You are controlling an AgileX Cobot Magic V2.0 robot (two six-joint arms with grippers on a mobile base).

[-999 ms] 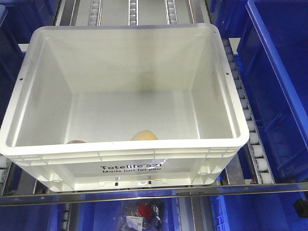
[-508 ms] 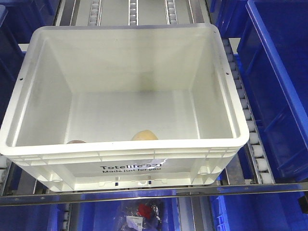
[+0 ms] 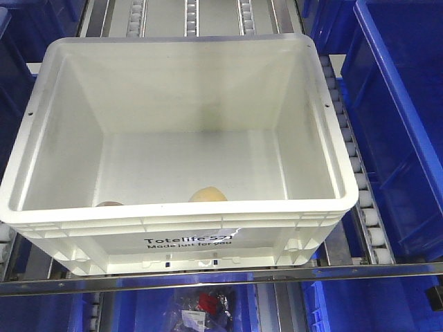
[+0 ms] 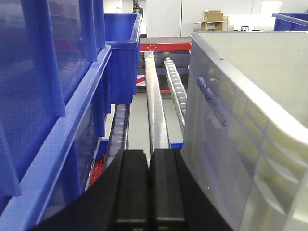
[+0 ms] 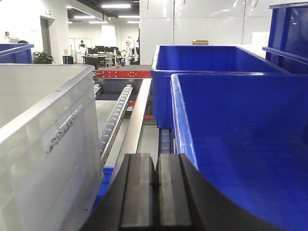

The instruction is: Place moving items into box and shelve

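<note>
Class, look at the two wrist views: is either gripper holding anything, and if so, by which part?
Nothing is held. The left gripper and the right gripper both have their jaws closed together with nothing between them, each beside a side wall of the white crate.

Blue bins (image 3: 405, 124) flank roller rails (image 3: 349, 149); maybe packaging (image 3: 204, 308) below.

Front view: bright, even overhead light; white box (image 3: 325, 197) near overexposed, its inner walls glowing, a soft grey shadow down the far wall. Slight softness overall.
Left wrist view: left gripper (image 4: 149, 192), fingers pressed together, dark and underexposed at bottom; blue bins (image 4: 53, 96) just beside it blurred; hall background washed out.
Right wrist view: right gripper (image 5: 156, 192), likewise closed, dark; ceiling strip lights (image 5: 118, 6) glare far ahead; distant hall hazy.
</note>
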